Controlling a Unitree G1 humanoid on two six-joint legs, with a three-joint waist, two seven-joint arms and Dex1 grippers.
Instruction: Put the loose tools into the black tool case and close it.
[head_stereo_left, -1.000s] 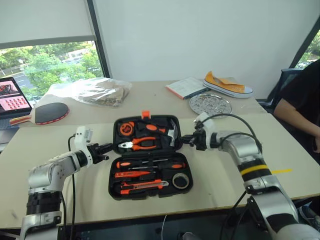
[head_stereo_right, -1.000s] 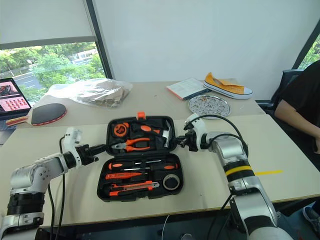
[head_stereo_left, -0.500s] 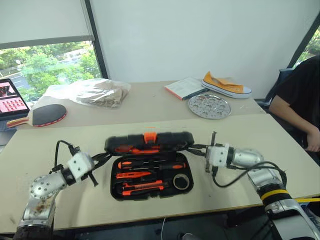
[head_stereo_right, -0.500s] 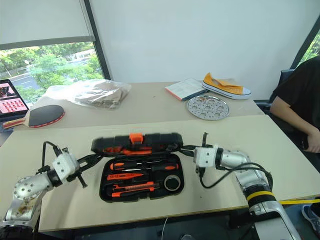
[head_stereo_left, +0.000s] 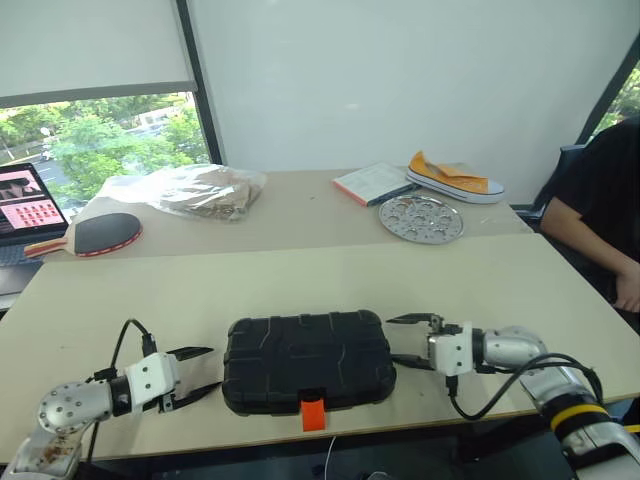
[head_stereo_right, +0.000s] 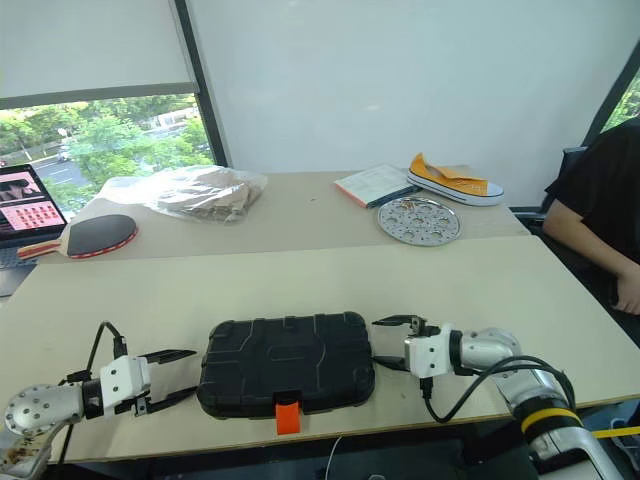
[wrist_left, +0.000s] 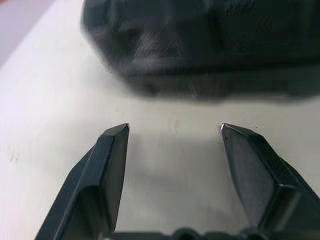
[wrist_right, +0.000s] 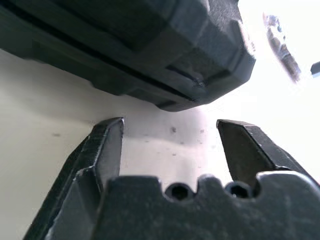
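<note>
The black tool case (head_stereo_left: 305, 360) lies closed and flat near the table's front edge, ribbed shell up, its orange latch (head_stereo_left: 313, 414) hanging at the front. The loose tools are hidden from view. My left gripper (head_stereo_left: 197, 372) is open just off the case's left end, its fingers apart from it with nothing between them. My right gripper (head_stereo_left: 403, 340) is open at the case's right end, also empty. In the left wrist view the case (wrist_left: 200, 45) sits a short gap beyond the gripper (wrist_left: 172, 130). In the right wrist view a corner of the case (wrist_right: 150, 40) lies just past the gripper (wrist_right: 170, 122).
On the far table lie a clear plastic bag (head_stereo_left: 190, 188), a table tennis paddle (head_stereo_left: 100, 233), a laptop (head_stereo_left: 25, 200), a booklet (head_stereo_left: 372, 183), a yellow shoe (head_stereo_left: 455, 173) and a round metal plate (head_stereo_left: 421, 217). A person (head_stereo_left: 600, 220) sits at the right.
The case's lid has swung down from upright to fully closed. Both grippers have come back and down to the case's ends and gone from shut to open.
</note>
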